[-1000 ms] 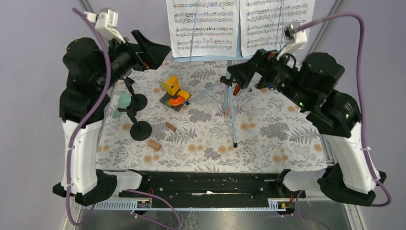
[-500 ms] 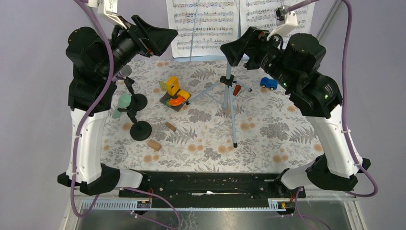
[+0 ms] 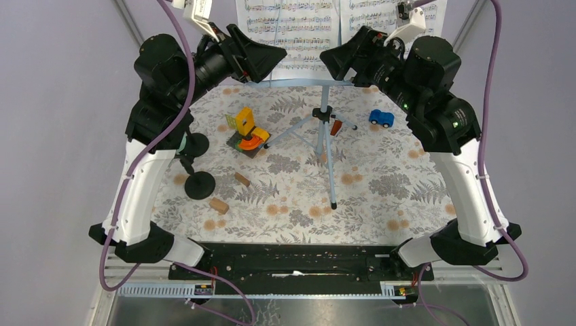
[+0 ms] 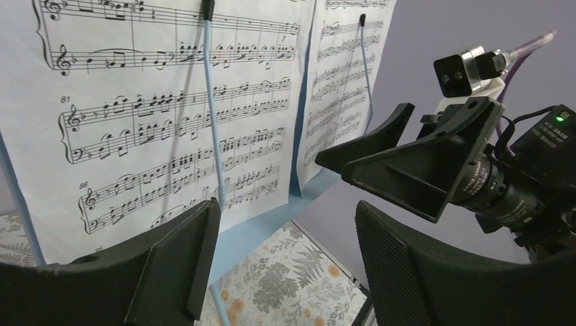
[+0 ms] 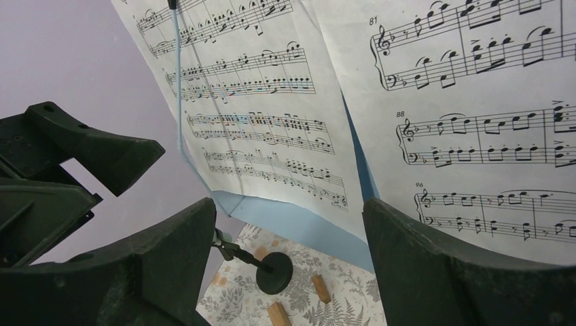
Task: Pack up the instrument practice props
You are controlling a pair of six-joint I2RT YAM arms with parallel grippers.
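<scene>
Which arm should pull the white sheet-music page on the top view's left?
Left. The left claw, open, faces that white sheet-music page on the pale blue rack; the right claw faces it from the other page's side.

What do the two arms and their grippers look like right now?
The left arm and right arm match: white lower links, black bases and joints. The left gripper and right gripper each have two broad, black, wedge-shaped fingers. A purple cable runs up each arm to a small white wrist camera. Green lights glow on the right arm.
</scene>
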